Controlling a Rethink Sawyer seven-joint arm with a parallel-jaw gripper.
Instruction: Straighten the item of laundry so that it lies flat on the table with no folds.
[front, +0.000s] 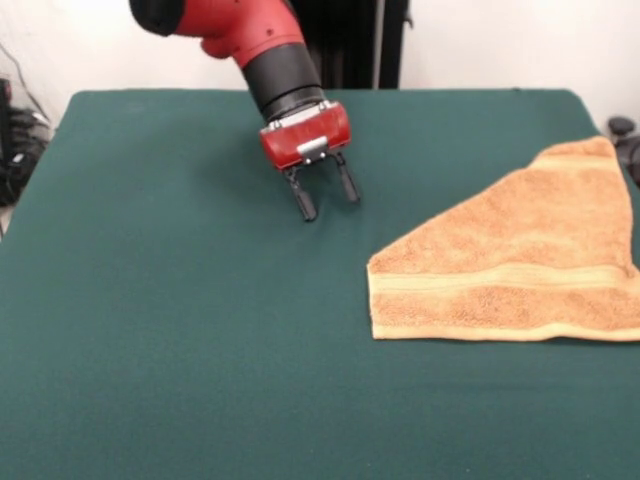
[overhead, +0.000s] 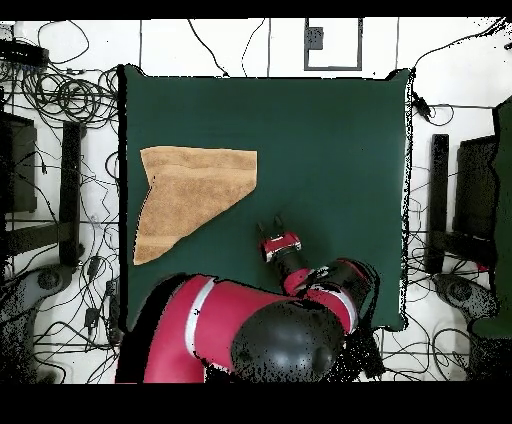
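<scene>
The orange-tan terry towel (front: 520, 270) lies at the right side of the dark green table (front: 180, 330) in the front view. It is folded over diagonally into a rough triangle, with band stripes along its near edge. In the overhead view the towel (overhead: 190, 195) lies at the table's left side (overhead: 330, 140). My gripper (front: 326, 196) hangs over bare cloth left of the towel, well apart from it, fingers (front: 304, 203) spread and empty. The overhead view shows the gripper (overhead: 272, 226) just right of the towel's lower edge.
The towel's right corner reaches the table's right edge in the front view. Cables and dark equipment (overhead: 60, 100) lie on the floor around the table. The red arm (overhead: 250, 320) covers the table's edge nearest the robot base.
</scene>
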